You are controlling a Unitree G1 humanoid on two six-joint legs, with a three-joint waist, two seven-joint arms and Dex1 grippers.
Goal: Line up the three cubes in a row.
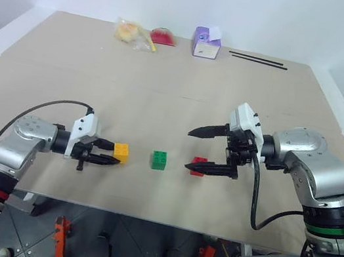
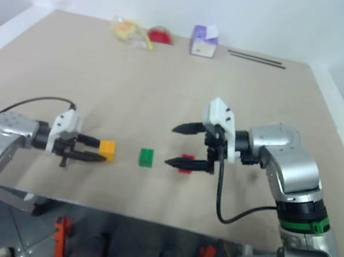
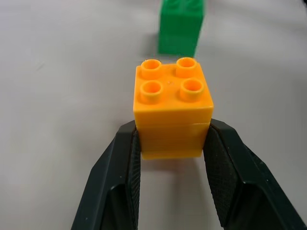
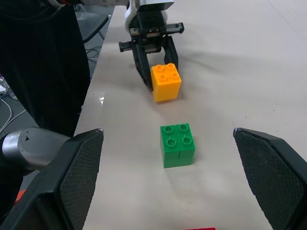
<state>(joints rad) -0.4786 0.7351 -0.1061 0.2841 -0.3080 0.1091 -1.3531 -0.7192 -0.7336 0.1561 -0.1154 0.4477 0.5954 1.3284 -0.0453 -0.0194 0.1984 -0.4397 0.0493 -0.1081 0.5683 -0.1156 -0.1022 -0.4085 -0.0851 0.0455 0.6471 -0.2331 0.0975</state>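
Right gripper [image 1: 207, 151] partly hides the red cube [image 1: 199, 165], fingers spread wide; left gripper [image 1: 110, 159] clamps the yellow cube [image 1: 121, 152].

The yellow-orange cube [image 1: 121, 152], green cube [image 1: 158, 159] and red cube [image 1: 199, 165] are sitting in a row near the table's [image 1: 165, 94] front edge, with small gaps between them. The left gripper [image 1: 107, 160] is clamping the yellow one, blocking that end; the right gripper [image 1: 191, 149] (jaws spread wide) is hovering above the red. The purple-and-white box [image 1: 206, 43] and bagged items [image 1: 135, 34] are crowding only the far edge.
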